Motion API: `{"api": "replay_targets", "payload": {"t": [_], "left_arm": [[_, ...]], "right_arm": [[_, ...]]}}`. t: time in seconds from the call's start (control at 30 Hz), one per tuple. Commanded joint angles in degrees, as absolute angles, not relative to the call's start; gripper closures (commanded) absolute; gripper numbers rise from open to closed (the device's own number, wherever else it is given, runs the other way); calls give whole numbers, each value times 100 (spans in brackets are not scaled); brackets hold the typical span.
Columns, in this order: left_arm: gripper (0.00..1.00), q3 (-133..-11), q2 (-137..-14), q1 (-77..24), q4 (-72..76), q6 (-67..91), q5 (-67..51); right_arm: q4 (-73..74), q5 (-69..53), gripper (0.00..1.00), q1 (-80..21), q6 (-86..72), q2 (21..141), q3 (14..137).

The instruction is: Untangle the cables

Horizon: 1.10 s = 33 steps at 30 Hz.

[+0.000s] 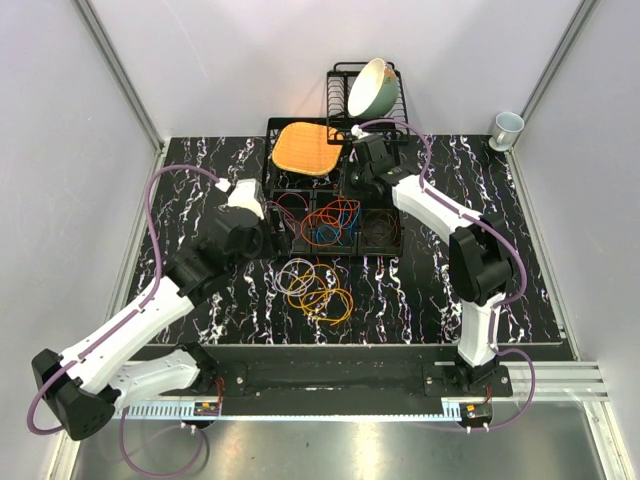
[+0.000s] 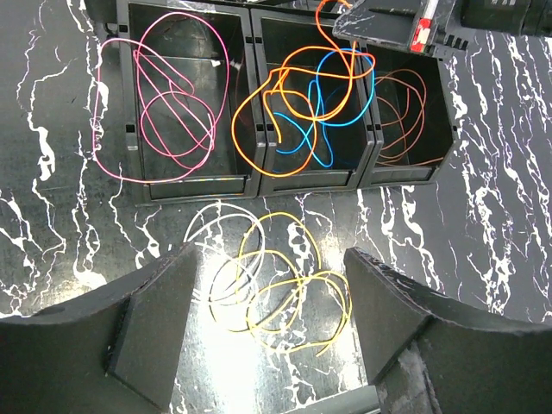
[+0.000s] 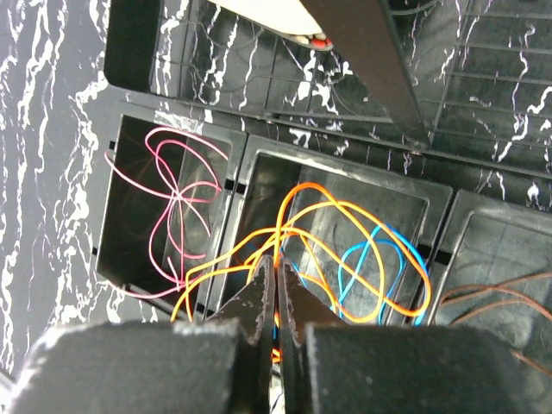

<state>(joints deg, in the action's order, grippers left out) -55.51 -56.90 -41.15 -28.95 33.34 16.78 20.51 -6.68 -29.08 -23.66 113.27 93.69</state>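
A loose pile of yellow (image 2: 301, 281), white (image 2: 216, 211) and orange cables (image 1: 315, 285) lies on the marble table in front of three black bins (image 1: 300, 250). The left bin holds a pink cable (image 2: 164, 112). The middle bin holds an orange cable (image 3: 315, 188) tangled with a blue one (image 3: 379, 246). The right bin holds a brown cable (image 2: 405, 112). My right gripper (image 3: 276, 269) is over the middle bin, shut on the orange cable and holding a strand up. My left gripper (image 2: 272, 254) is open and empty above the yellow and white loops.
A black dish rack (image 1: 392, 110) with a tilted bowl (image 1: 375, 88) stands at the back. An orange mat (image 1: 305, 148) lies on a black tray behind the bins. A cup (image 1: 507, 128) stands at the back right corner. Walls enclose the table.
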Motion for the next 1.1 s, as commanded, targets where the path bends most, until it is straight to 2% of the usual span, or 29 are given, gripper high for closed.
{"api": "replay_targets", "payload": {"t": [0.0, 0.03, 0.17, 0.2, 0.63, 0.87, 1.07], "left_arm": [[27, -5476, -5555, -4166, -2813, 3419, 1758], [27, -5467, -5563, -4175, -2813, 3428, 1749], [26, -5467, -5546, -4219, -2821, 3437, 1749], [26, -5467, -5546, -4227, -2821, 3445, 1758], [26, -5309, -5563, -4245, -2821, 3480, 1819], [26, -4993, -5677, -4324, -2795, 3656, 1828], [29, -4624, -5906, -4596, -2742, 3954, 1828]], "right_arm": [[2303, -870, 90, -2900, -2593, 11277, 8903], [2329, -861, 72, -2909, -2593, 11233, 8877], [2399, -818, 39, -2909, -2601, 10891, 8877], [2443, -809, 36, -2909, -2610, 10837, 8894], [3348, -896, 26, -2936, -2610, 9801, 9536], [3717, -923, 24, -2935, -2514, 8641, 8790], [3700, -1132, 25, -2936, -2820, 7595, 7622]]}}
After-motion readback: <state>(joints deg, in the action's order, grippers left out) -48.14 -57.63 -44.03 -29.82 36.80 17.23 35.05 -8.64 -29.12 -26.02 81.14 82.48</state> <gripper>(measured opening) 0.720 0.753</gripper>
